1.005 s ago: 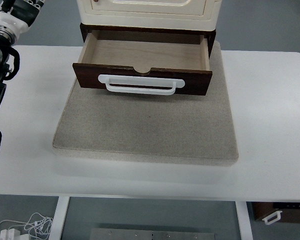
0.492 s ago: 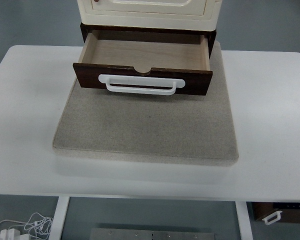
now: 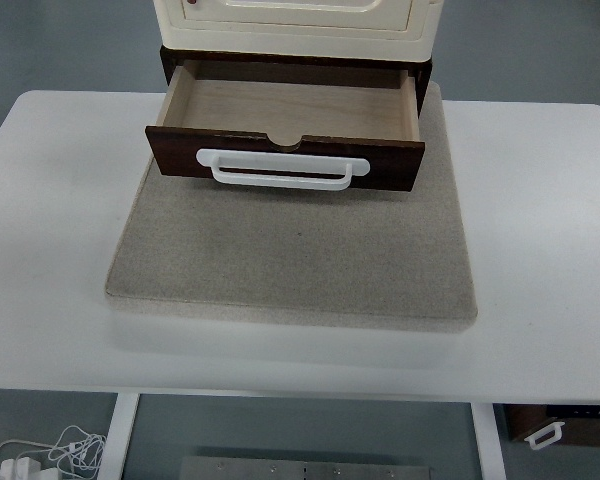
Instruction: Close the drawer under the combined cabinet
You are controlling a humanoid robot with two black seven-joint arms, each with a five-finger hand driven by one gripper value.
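A white table [image 3: 540, 230] carries a square grey-beige stone-look slab [image 3: 290, 260], which lies flat on its middle and reaches toward the far edge. No fingers show, so places are given by the table alone. The table's bare white top flanks the slab left and right.

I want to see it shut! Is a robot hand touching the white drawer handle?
Apart. The top view shows the white handle on the open drawer with no robot hand in the picture at all.
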